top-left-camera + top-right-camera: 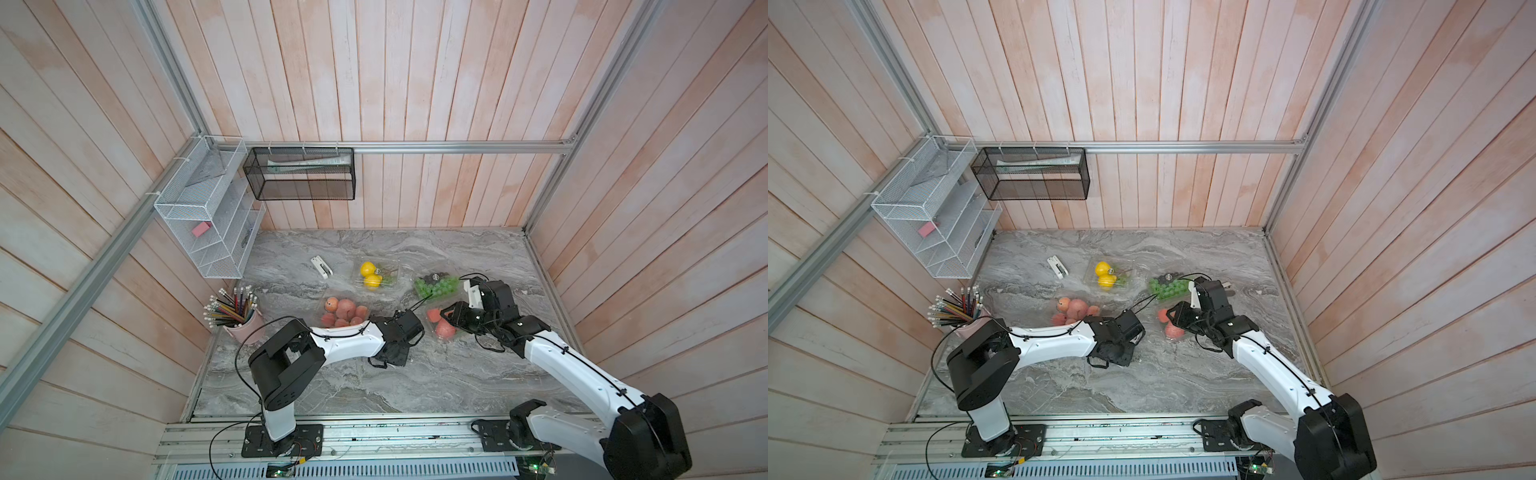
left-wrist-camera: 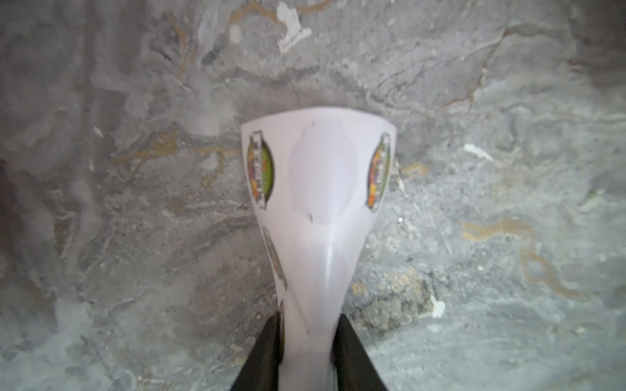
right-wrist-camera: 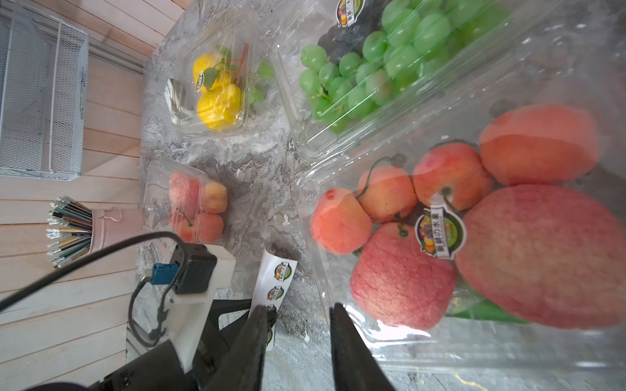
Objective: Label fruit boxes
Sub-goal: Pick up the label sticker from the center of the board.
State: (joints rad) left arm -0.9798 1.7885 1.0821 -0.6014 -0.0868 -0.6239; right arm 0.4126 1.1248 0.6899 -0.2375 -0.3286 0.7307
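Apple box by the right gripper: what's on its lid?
One sticker sits on the apple box lid, over the apples. Beneath the fruit only a green patch shows; the rest is covered.

We identify a grey marbled tabletop (image 1: 415, 374); on it rest four clear boxes: the yellow-fruit box (image 1: 374, 274) and the grape box (image 1: 436, 286) toward the back; the left apple box (image 1: 345, 311) and the right apple box (image 1: 442, 330) nearer the front; a pink pencil cup (image 1: 245, 326) stands at the left edge; a small white object (image 1: 321, 266) lies beside the yellow-fruit box.

Tabletop inventory: four fruit boxes (image 1: 376, 274) (image 1: 436, 286) (image 1: 345, 311) (image 1: 440, 328), one sticker sheet (image 2: 321, 203), one pencil cup (image 1: 246, 330), one small white device (image 1: 322, 266).
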